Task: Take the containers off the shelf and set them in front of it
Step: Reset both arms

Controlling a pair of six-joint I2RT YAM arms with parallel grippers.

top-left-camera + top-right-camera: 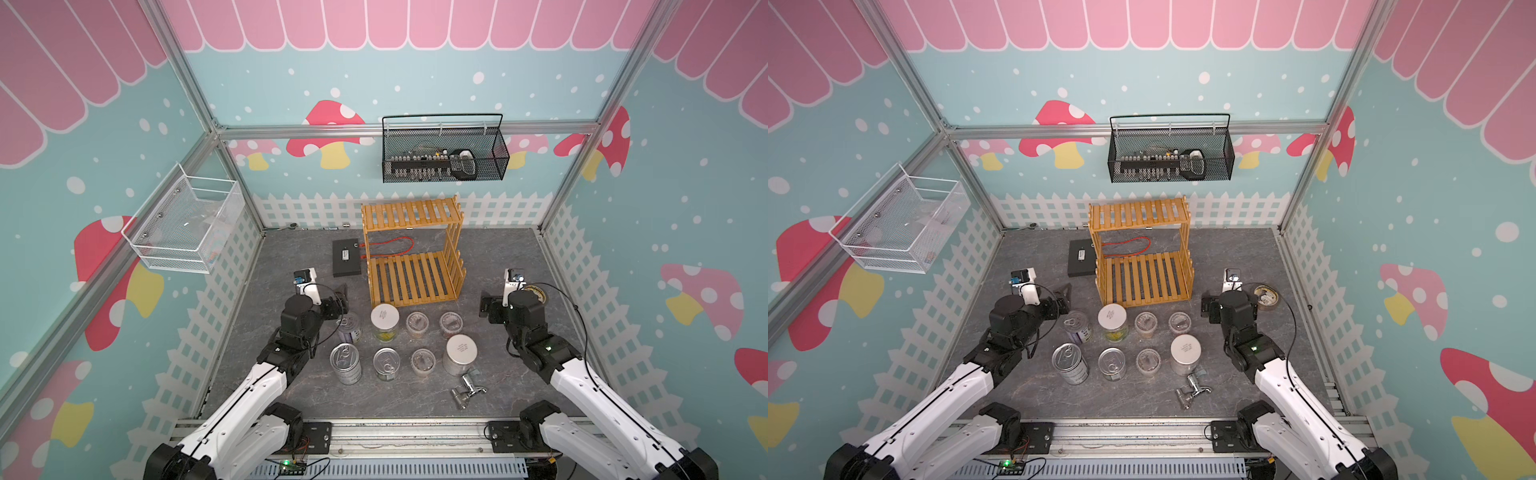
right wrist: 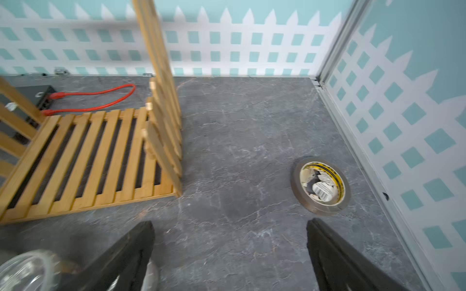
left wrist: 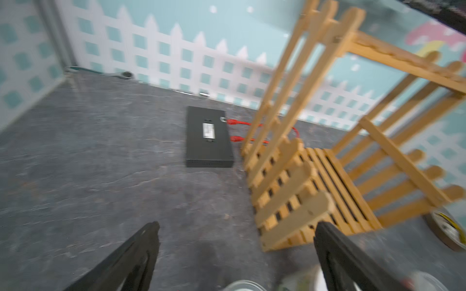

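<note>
The grey desk (image 1: pixel 498 257) held everything. At its back stood the yellow wooden shelf (image 1: pixel 415 278). Both of its levels were bare in both top views, and nothing was left on the slats.

The left arm (image 1: pixel 266 374) reached in toward the shelf's left front corner. Its jaws were spread wide apart. In the left wrist view the desk, the shelf's corner and the tops of containers showed between them, but they held nothing. The right arm (image 1: pixel 573 378) reached in on the other side of the shelf. Its jaws were wide apart too, with only bare desk between them.

All eight containers stood upright on the desk in front of the shelf, in two rows of four. The back row, close to the shelf, had the purple tin (image 1: pixel 350 328), the white-lidded jar (image 1: pixel 385 322) and two clear cups (image 1: pixel 417 323) (image 1: pixel 451 323). The front row had two silver tins (image 1: pixel 345 361) (image 1: pixel 386 362), a third clear cup (image 1: pixel 423 360) and the silver canister (image 1: pixel 460 353).

A faucet (image 1: pixel 467 388) lay near the canister. A tape roll (image 2: pixel 320 186) lay flat just beside the right arm.

I think the job looked finished, with nothing more to pick up. The next move was likely just to pull both arms back. The left arm was very close to the purple tin, so it needed to go gently and not bump it.
</note>
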